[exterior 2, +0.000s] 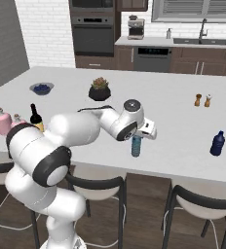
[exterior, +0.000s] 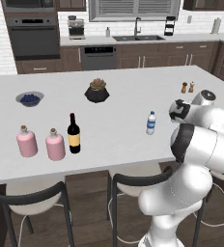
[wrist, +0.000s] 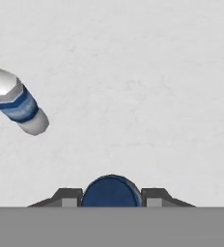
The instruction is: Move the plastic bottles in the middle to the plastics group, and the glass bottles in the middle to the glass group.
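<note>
My gripper [wrist: 111, 193] points straight down at the counter, shut on the round blue cap of a plastic bottle [wrist: 111, 190]. In the right base view this teal-blue bottle [exterior 2: 136, 147] stands under my gripper [exterior 2: 139, 137] near the counter's front edge. A clear plastic bottle [wrist: 17, 103] stands free a short way off, left of my hand [exterior: 151, 123]. The dark wine bottle [exterior: 74, 135] stands right beside the two pink flasks [exterior: 27, 141] [exterior: 55, 144] at the counter's left. The dark blue bottle [exterior 2: 217, 144] stands alone at the far right.
A potted plant [exterior: 97, 91] sits mid-counter and a bowl of blueberries [exterior: 30, 99] to its left. Salt and pepper shakers [exterior: 187, 87] stand at the back right. Stools [exterior: 133, 185] line the counter's near edge.
</note>
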You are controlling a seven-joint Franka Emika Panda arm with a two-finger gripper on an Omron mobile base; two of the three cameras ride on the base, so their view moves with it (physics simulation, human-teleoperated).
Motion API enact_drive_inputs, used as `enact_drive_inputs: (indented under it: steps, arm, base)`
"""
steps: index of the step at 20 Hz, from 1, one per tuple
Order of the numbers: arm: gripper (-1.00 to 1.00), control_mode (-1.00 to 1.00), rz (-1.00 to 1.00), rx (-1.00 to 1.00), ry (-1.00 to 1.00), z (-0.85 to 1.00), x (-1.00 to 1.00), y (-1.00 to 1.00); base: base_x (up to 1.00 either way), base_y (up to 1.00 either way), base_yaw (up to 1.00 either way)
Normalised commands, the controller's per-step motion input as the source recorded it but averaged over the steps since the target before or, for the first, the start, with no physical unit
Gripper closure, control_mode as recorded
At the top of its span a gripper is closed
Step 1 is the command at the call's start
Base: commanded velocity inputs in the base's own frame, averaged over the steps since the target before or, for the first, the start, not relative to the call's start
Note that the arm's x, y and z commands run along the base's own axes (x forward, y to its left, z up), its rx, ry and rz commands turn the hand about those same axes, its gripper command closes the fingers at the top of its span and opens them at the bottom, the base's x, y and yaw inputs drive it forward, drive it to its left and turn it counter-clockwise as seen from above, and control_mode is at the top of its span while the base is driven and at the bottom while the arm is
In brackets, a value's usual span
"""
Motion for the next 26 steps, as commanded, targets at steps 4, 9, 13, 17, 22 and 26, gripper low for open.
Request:
enact_drive_inputs:
  steps: [4,9,13,17,22,26]
  arm:
    - [1.00,-1.00,-0.12,0.00,0.00,0.09,-0.01,-0.91]
    - [1.00,-1.00,-0.11,0.00,0.00,0.21,0.00,-0.72]
    - [1.00,-1.00,-0.14,0.00,0.00,0.07,-0.02,-0.76]
    - [1.00,-1.00,-0.14,0.00,-0.02,-0.06,0.00,-0.69]
    - [1.00,-1.00,-0.13,0.00,-0.12,-0.13,0.00,-0.67]
    - [1.00,-1.00,-0.13,0.00,-0.16,-0.03,0.00,-0.76]
  base:
    - [0.00,0.00,0.00]
    - [0.00,0.00,0.00]
    - [0.00,0.00,0.00]
    - [0.00,0.00,0.00]
    - [0.00,0.00,0.00]
    - [0.00,0.00,0.00]
